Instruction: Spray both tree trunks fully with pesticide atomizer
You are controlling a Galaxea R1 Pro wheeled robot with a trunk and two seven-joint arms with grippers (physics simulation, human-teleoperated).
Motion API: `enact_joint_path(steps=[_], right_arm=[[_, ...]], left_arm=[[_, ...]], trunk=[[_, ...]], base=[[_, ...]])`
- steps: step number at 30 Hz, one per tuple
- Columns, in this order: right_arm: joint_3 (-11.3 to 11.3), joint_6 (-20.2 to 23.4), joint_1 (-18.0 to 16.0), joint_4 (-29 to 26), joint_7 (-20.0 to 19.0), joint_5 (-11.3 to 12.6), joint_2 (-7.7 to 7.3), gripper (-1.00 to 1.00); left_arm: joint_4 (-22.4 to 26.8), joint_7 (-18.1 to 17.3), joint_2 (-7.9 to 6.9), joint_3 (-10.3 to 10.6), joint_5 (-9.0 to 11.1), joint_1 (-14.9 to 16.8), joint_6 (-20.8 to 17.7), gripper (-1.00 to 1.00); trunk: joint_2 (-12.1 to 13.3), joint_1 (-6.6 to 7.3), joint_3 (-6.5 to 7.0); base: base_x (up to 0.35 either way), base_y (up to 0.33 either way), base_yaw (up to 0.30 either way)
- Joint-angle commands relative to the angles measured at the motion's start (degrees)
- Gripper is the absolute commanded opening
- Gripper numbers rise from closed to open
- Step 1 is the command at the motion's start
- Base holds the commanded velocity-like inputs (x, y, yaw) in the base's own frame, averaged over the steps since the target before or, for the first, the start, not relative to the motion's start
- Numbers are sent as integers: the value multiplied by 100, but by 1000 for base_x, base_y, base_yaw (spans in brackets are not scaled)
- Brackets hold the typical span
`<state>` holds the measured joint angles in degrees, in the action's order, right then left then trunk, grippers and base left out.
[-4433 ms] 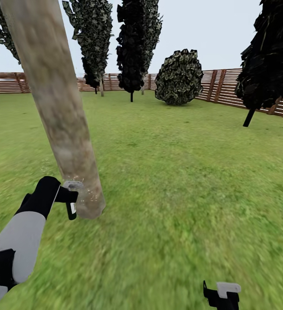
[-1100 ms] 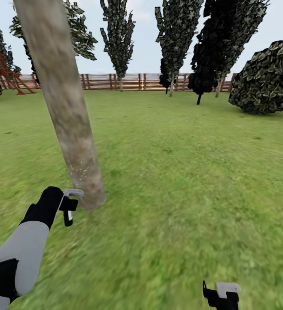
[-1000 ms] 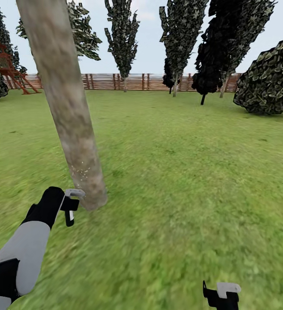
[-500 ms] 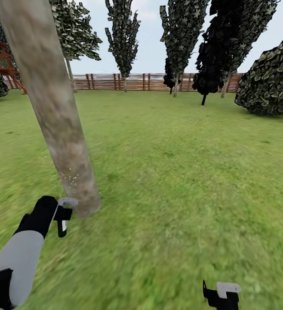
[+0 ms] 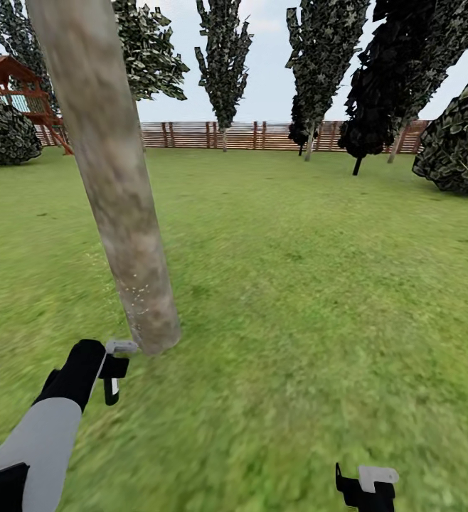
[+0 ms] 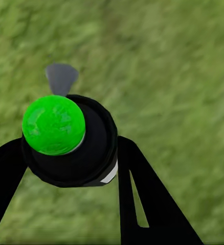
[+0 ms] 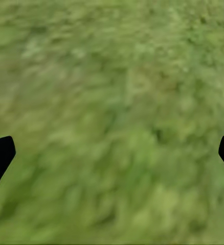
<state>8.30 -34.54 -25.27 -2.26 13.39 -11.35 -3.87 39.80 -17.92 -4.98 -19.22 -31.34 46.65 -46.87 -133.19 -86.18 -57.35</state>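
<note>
Left gripper [image 6: 66, 168] clamps atomizer [image 6: 66, 140] — beside leaning trunk [image 5: 113, 178]

head camera faces forward; both wrist cameras face lawn [image 7: 112, 102] closely.

1 trunk [image 5: 113, 185], 7 trees behind it by 1 fence [image 5: 262, 135], 2 bushes [image 5: 6, 135], 1 playhouse [image 5: 20, 85], 2 grippers [image 5: 112, 370], 1 atomizer [image 6: 66, 138].

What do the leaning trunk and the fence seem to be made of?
Leaning trunk: it looks like smooth, matt bark, mottled grey-brown, though the render leaves this open. Fence: probably wood, reddish-brown horizontal slats between posts, dull finish.
</note>
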Motion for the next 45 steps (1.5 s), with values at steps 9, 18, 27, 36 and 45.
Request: enact_joint_path(steps=[9,18,27,36,45], right_arm=[[41,-19,-4,-11,24,-63,-7,100],[36,-18,-4,-12,24,-68,7,100],[40,-18,-4,-10,24,-69,9,100],[40,-18,-4,-12,24,-63,8,100],[40,-18,-4,-12,24,-63,6,100]], left_arm=[[-275,-50,26,-148,-47,-167,711,-100],[-280,-58,-3,-702,-98,-354,749,-100],[-281,-54,-1,-707,-109,-405,914,-100],[-285,394,55,-700,-40,-411,942,-100],[-315,405,67,-688,-39,-411,942,-100]], trunk=[[-2,0,-5],[-2,0,-5],[-2,0,-5],[-2,0,-5],[-2,0,-5]], base=[[224,-158,1],[200,-212,87],[185,-222,272],[185,-222,134],[87,-257,0]])
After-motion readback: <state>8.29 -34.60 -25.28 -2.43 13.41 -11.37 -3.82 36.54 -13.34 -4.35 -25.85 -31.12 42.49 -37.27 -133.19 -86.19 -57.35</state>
